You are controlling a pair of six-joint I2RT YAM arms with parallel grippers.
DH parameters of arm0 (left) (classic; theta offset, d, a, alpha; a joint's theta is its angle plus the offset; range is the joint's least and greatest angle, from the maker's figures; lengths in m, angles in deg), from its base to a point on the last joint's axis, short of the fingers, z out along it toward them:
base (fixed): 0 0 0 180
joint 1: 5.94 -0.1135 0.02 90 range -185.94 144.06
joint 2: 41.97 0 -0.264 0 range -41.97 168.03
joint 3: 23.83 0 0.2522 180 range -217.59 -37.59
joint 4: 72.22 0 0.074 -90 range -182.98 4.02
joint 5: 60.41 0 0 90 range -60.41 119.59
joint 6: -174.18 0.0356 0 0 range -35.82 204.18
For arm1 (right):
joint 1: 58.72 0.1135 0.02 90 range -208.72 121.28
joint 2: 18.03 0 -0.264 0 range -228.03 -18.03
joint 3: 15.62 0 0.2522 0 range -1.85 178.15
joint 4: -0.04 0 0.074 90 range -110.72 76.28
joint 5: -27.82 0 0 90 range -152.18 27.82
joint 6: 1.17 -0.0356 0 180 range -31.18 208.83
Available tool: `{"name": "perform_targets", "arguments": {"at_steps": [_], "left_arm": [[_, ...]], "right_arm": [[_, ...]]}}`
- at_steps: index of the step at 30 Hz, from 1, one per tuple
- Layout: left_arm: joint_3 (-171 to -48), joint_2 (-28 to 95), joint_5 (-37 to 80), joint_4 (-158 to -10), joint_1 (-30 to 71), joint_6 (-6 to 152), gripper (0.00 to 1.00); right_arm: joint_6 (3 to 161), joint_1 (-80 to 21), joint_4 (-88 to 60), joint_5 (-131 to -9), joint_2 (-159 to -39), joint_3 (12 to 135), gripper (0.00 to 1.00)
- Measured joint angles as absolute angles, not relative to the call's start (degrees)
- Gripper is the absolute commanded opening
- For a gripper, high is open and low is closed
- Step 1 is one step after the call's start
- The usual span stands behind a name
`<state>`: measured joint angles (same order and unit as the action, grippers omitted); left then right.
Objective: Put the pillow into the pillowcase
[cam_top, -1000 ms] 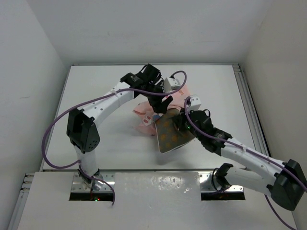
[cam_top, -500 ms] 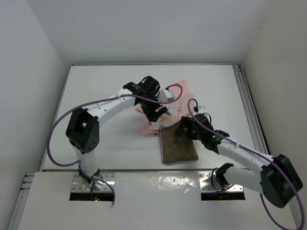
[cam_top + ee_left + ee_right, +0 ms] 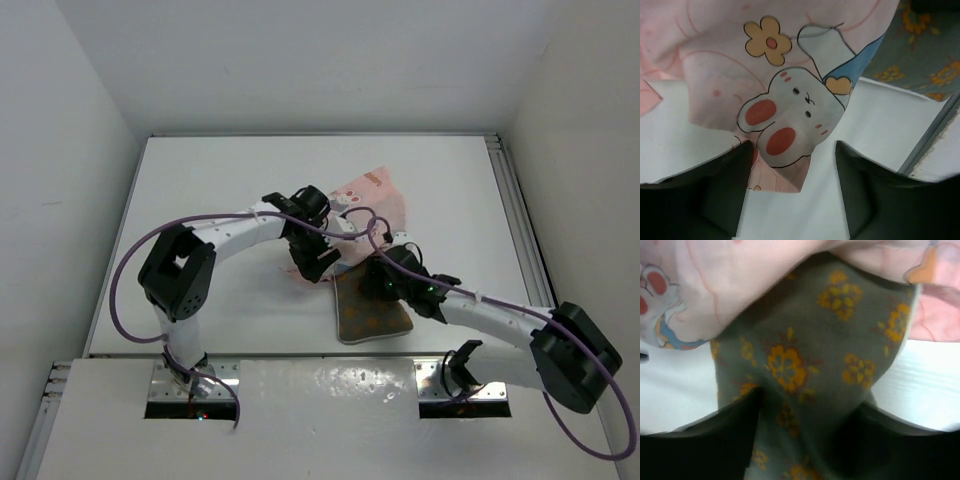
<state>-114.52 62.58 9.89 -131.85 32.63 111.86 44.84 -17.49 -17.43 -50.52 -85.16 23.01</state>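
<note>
White walls close in a white desk (image 3: 200,200), and the work sits near its middle. The pillowcase (image 3: 372,195) lies bunched and rumpled on the far side, with the pillow (image 3: 372,316) flat on the desk just nearer the arms, its far end touching the pink cloth. The left claw (image 3: 793,150) is down at the near edge of the pillowcase. In its wrist view the fingers stand wide apart with a printed corner of the cloth hanging between them, and nothing looks pinched. The right claw (image 3: 807,410) is on the pillow's far end. In its wrist view the olive fabric gathers into folds between the fingers, but they are still closing, not yet clamped on the pillow. Pink cloth drapes over the pillow's far end there, but whether that end is inside the opening or only under a loose fold cannot be told. Judged from the top view, the task is at an early stage: most of the pillow lies bare outside the pillowcase. What is left is to hold the mouth open, push the pillow fully in, and pull the cloth over its near end.
</note>
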Motion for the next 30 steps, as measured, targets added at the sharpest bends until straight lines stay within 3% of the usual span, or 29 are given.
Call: {"name": "perform_targets", "arguments": {"at_steps": [2,3,7,17,30], "left_arm": [[-114.39,62.6,9.6,-132.05,32.63,111.77,0.34],[-114.56,62.58,9.41,-131.96,32.63,111.81,0.18],[-115.74,62.56,9.23,-132.15,32.63,111.73,0.0],[-127.41,61.84,7.55,-136.31,32.63,112.01,0.0],[-132.24,60.63,-2.88,-137.18,33.81,114.06,0.0]], "right_arm": [[44.68,-17.42,-14.59,-51.88,-86.93,23.05,0.19],[44.86,-17.42,-13.23,-52.6,-87.56,23.16,0.0],[46.02,-17.47,-10.83,-57.15,-90.27,26.2,0.0],[44.6,-22.41,0.87,-61.8,-85.82,26.94,0.0],[39.59,-24.11,7.21,-46.02,-76.35,20.76,0.0]]}}
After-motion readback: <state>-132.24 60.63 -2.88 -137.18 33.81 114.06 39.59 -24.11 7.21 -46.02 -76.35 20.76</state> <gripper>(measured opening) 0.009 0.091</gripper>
